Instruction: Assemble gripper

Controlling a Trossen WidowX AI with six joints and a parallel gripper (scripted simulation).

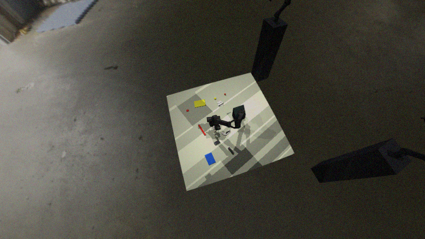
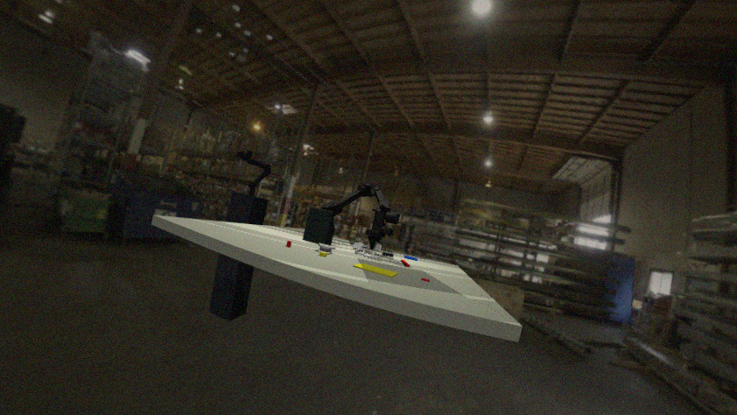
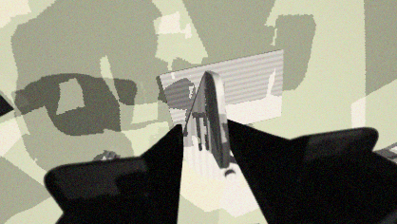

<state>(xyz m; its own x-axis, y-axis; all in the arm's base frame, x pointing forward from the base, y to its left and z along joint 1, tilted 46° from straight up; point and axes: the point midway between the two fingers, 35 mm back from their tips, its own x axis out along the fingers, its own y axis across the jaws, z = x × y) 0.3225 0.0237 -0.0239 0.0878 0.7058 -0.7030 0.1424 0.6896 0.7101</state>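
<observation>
Above grey plate (image 3: 256,78) | gripper (image 3: 202,126) (image 2: 375,244) pitched down | holding plate-like part (image 3: 219,119), probably

Robot arm (image 1: 225,122) (image 2: 352,198): matte black, slender segmented links, bulky jointed wrist. Gripper (image 3: 202,126): black, broad angular fingers, rounded outer corners, tapering inward.

The pale gripper base (image 3: 254,87), finely ribbed, lies flat. Above part of it in the wrist view, the grey, slotted housing plate (image 3: 219,119) is held on edge, not level. A toothed jaw (image 3: 109,155), mostly hidden, lies apart from the base, toward that view's lower left.
</observation>
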